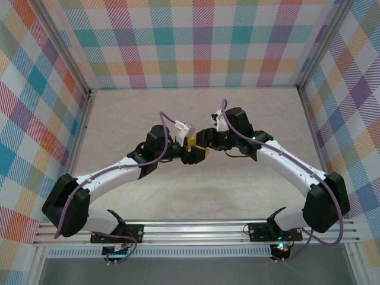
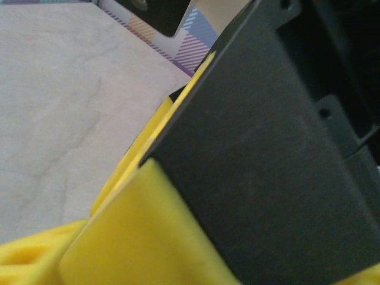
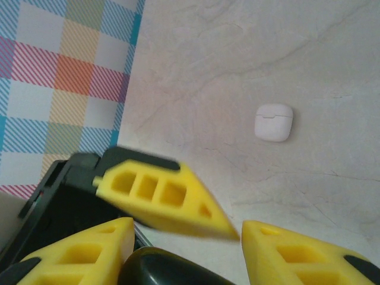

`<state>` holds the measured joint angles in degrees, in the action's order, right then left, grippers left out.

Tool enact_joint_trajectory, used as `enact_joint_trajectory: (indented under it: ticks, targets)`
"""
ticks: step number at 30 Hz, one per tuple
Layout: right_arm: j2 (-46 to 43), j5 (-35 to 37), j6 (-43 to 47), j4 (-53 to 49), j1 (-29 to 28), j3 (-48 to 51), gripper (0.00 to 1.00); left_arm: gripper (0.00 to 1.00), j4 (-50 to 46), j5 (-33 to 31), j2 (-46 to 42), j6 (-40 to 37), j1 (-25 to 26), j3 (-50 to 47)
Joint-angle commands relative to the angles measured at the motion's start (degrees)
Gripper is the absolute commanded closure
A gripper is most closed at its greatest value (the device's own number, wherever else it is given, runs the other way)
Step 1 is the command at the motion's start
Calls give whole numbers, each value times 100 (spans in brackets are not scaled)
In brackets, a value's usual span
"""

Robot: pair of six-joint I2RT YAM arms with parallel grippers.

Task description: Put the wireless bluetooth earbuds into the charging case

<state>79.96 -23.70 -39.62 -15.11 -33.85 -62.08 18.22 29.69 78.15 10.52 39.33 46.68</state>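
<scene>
Both grippers meet at mid-table in the top view, my left gripper against my right gripper. In the right wrist view, a glossy black charging case sits between the yellow fingers of my right gripper, which is shut on it. One blurred yellow finger of the left gripper stands just above the case, apart from it. In the left wrist view its own yellow finger lies against a dark flat body close to the lens. A shut white charging case lies on the table beyond. The earbuds are out of view.
Plaid walls enclose the pale marbled table on three sides, with metal rails along their feet. The white case lies in the open, away from the wall seen at the left of the right wrist view.
</scene>
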Motion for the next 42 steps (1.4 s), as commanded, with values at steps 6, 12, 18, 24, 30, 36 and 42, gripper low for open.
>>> enact_joint_trajectory:
  ticks: [6, 12, 18, 24, 30, 36, 42]
  targets:
    - [760, -403, 359, -425, 520, -625, 77, 0, -687, -818, -423, -500, 29, -144]
    - [1822, -459, 813, -955, 730, -1079, 76, 0, -1269, -2262, -891, -550, 22, -614]
    - [2962, -225, 1049, -1328, 731, -1496, 76, 0, -1640, -3199, -1263, -484, -71, -979]
    - [3760, -1, 1222, -1821, 719, -1951, 73, 0, -1290, -3237, -1602, -395, -210, -1361]
    - [4023, 440, 1447, -2304, 704, -2173, 62, 0, -1352, -3350, -1701, -417, -327, -1367]
    - [3916, 520, 1488, -2417, 704, -2233, 51, 0, -1693, -3482, -1757, -420, -450, -1234]
    - [3913, 560, 1571, -2625, 704, -2446, 46, 0, -2210, -3578, -2035, -446, -649, -1052]
